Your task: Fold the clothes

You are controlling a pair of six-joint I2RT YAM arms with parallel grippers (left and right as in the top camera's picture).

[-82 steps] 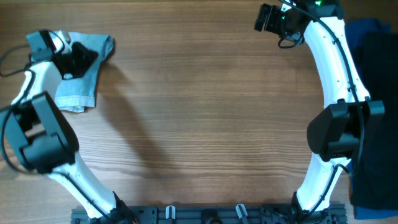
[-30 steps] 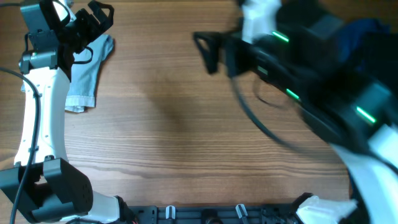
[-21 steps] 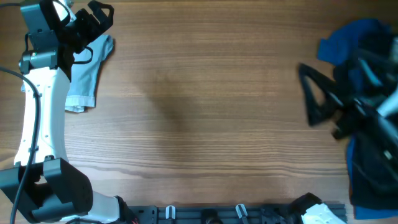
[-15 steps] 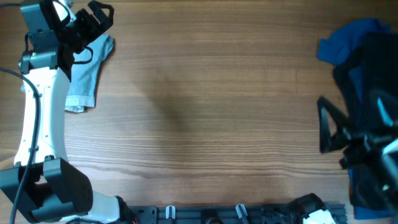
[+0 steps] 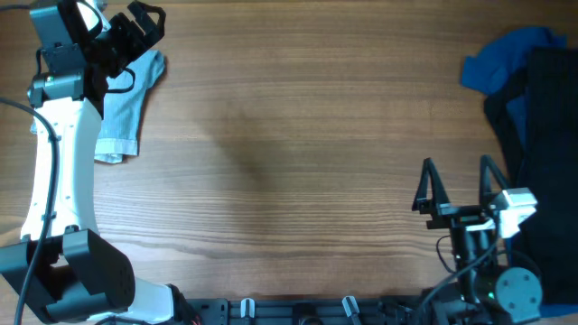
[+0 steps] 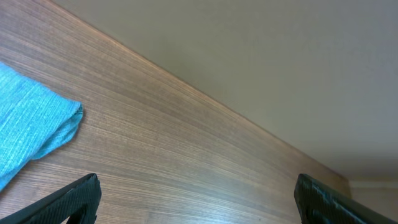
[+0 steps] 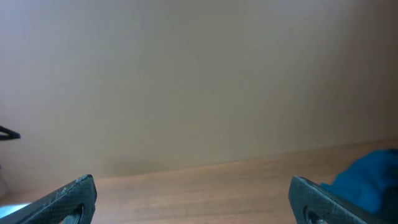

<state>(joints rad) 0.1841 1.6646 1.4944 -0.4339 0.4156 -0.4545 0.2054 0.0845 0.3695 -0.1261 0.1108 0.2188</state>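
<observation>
The clothes, light blue denim shorts [image 5: 122, 113], lie folded into a narrow bundle at the table's far left. In the left wrist view one rounded fold of the shorts [image 6: 31, 134] shows at the left edge. My left gripper [image 5: 137, 25] hangs open above the bundle's far end, apart from it, and its fingers [image 6: 78, 199] hold nothing. My right gripper [image 5: 456, 185] stands open at the front right, pointing away from the front edge. The right wrist view shows the right gripper [image 7: 191, 182] with wide, empty jaws.
A heap of royal-blue [image 5: 519, 54] and black [image 5: 551, 153] garments lies along the right edge, just right of the right arm. A corner of the royal-blue garment [image 7: 367, 177] shows in the right wrist view. Bare wooden tabletop [image 5: 298, 153] spans the middle.
The right arm swept from the far middle of the table out to the right and down to the front right. The left gripper lifted off the shorts earlier and has held still since.
</observation>
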